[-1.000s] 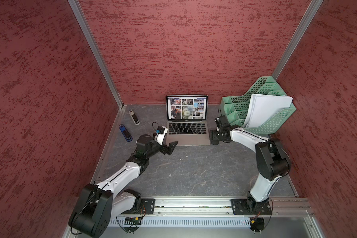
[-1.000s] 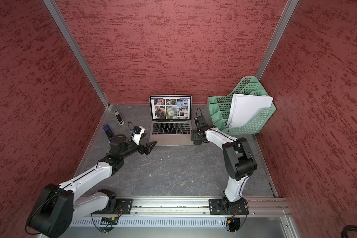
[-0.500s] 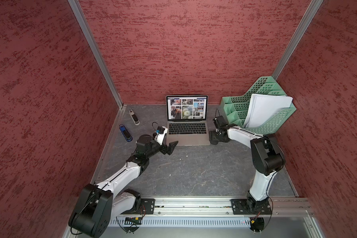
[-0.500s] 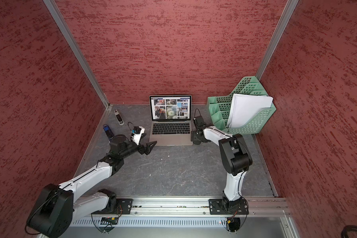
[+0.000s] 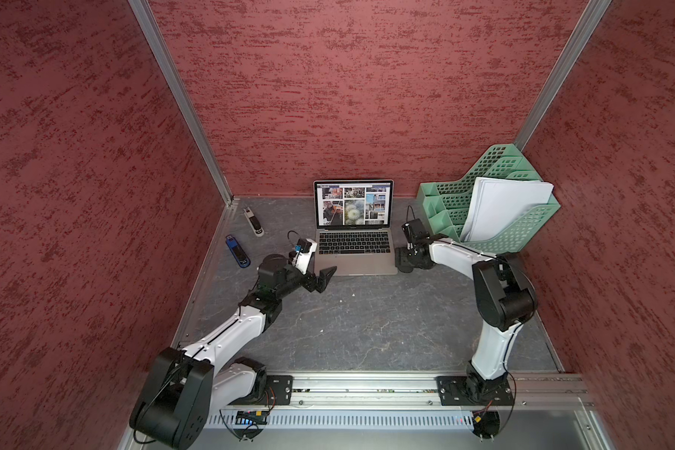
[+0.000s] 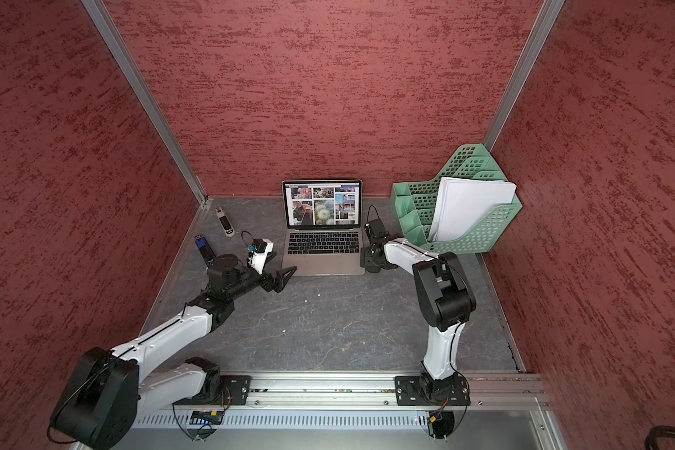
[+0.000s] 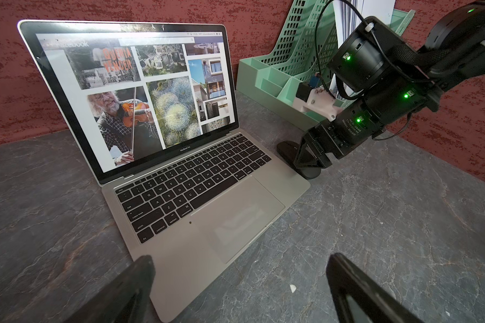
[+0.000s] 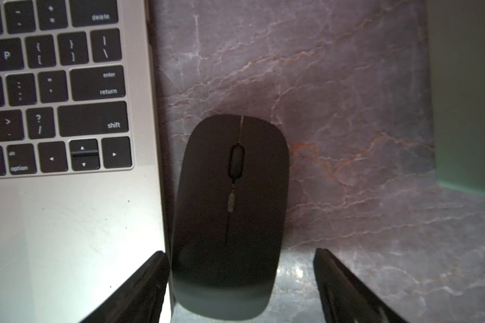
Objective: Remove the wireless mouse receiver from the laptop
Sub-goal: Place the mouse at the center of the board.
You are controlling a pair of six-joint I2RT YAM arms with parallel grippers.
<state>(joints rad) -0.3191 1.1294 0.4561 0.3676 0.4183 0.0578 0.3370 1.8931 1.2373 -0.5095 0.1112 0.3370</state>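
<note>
The silver-grey laptop (image 5: 353,259) (image 6: 322,265) stands open at the back middle, its screen showing photos. My left gripper (image 5: 322,278) (image 7: 240,258) is open at the laptop's front left corner, with nothing between its fingers. My right gripper (image 5: 408,265) (image 8: 240,253) is open low over a black oval mouse (image 8: 230,209) that lies right beside the laptop's (image 8: 67,237) right edge. One finger is over that edge. The other finger stands clear of the mouse. The wireless mouse receiver does not show in any view.
A green file rack (image 5: 495,210) holding white papers stands close behind the right arm. A blue-and-black stick (image 5: 237,251) and a grey-and-black one (image 5: 253,223) lie left of the laptop. Red walls close in three sides.
The right arm's elbow has swung inward to the left while its gripper stayed over the mouse. The left arm has not moved.
</note>
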